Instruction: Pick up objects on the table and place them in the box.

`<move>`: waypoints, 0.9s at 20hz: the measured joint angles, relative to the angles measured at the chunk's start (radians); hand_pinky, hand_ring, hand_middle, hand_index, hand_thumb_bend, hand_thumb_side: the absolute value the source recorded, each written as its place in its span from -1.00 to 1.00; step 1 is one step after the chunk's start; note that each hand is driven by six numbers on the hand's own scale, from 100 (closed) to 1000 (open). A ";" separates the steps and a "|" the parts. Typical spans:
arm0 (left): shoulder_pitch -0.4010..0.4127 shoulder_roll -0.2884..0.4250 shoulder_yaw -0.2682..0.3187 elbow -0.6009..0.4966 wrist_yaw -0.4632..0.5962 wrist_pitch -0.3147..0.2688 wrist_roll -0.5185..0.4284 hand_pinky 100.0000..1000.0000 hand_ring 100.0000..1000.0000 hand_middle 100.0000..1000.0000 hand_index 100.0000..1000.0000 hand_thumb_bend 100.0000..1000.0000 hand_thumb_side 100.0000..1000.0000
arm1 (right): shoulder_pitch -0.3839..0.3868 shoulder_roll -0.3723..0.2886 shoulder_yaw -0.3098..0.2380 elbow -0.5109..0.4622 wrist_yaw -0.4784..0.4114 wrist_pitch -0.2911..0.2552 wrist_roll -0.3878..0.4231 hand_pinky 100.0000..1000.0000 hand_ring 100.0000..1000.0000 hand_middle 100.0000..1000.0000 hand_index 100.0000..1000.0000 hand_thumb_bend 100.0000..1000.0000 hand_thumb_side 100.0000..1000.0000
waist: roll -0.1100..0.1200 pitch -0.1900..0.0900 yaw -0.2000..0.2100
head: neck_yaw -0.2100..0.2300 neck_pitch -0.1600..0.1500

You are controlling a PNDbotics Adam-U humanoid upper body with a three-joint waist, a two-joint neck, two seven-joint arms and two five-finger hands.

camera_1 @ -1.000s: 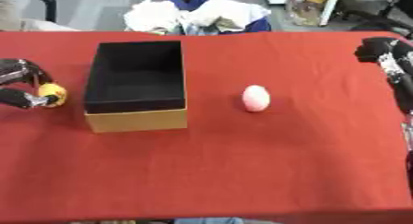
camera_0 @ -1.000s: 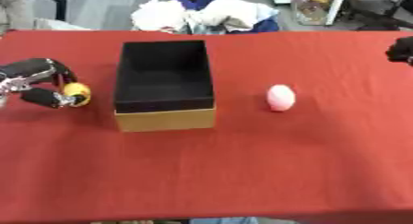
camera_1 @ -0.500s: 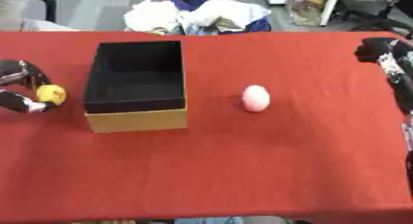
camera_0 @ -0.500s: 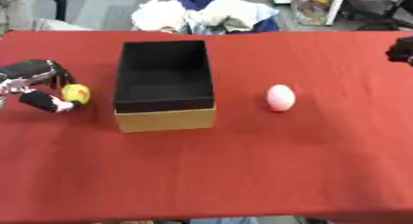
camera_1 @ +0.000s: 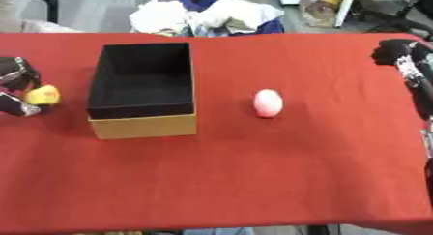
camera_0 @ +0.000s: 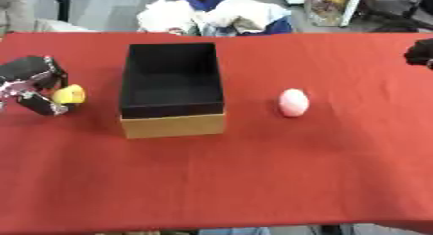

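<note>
Presently, the left hand (camera_0: 34, 84) sat left of the box (camera_0: 172, 95), fingers and thumb curled round a small yellow object (camera_0: 70, 94), which showed on the hand's box-facing side. Whether the object was clear of the red table (camera_0: 253, 171) could not be told. The box stood open, black inside with a tan front wall, apparently empty. A pink egg-shaped object (camera_0: 294, 102) lay on the cloth right of the box, well apart from it. The right hand (camera_1: 397, 52) hung further right of the box, near the table's far right edge; whether its fingers were curled or straight could not be told, and it held nothing visible.

Judgement: step in hand was closing the left hand on the yellow object to grasp it. To box it well afterwards, raise it above the near left wall before crossing, release only over the cavity, avoid nudging the box.
</note>
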 measured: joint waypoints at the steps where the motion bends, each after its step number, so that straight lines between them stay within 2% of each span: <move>1: 0.000 0.000 0.002 -0.008 0.010 0.006 0.032 -0.58 -0.80 -0.81 -0.51 -0.40 -0.89 | 0.000 0.000 0.000 0.000 0.000 0.000 0.000 0.41 0.37 0.20 0.46 -1.00 0.47 | 0.000 0.000 0.001 | -0.001 0.000; 4: -0.008 0.002 0.003 -0.050 0.049 0.016 0.100 -0.59 -0.80 -0.82 -0.51 -0.37 -0.96 | 0.000 0.000 0.000 0.000 0.000 0.000 0.000 0.41 0.37 0.19 0.46 -1.00 0.47 | -0.001 0.000 0.001 | -0.001 0.000; 7: -0.029 0.011 0.003 -0.109 0.098 0.021 0.127 -0.58 -0.80 -0.82 -0.51 -0.42 -1.00 | 0.000 0.000 0.000 0.000 0.000 0.000 0.000 0.41 0.37 0.20 0.46 -1.00 0.47 | -0.002 0.000 0.002 | -0.001 0.000; 13: -0.096 0.004 -0.019 -0.209 0.203 0.022 0.119 -0.58 -0.68 -0.81 -0.51 -0.32 -1.00 | 0.000 0.001 0.000 0.000 0.000 -0.002 0.005 0.42 0.37 0.20 0.46 -1.00 0.47 | -0.003 -0.005 -0.004 | 0.005 0.000; 18: -0.124 -0.045 -0.062 -0.250 0.220 -0.003 0.089 -0.57 -0.68 -0.81 -0.50 -0.32 -1.00 | -0.001 0.008 0.006 0.001 0.000 -0.001 0.009 0.42 0.37 0.20 0.46 -1.00 0.46 | -0.006 -0.006 -0.013 | 0.013 0.000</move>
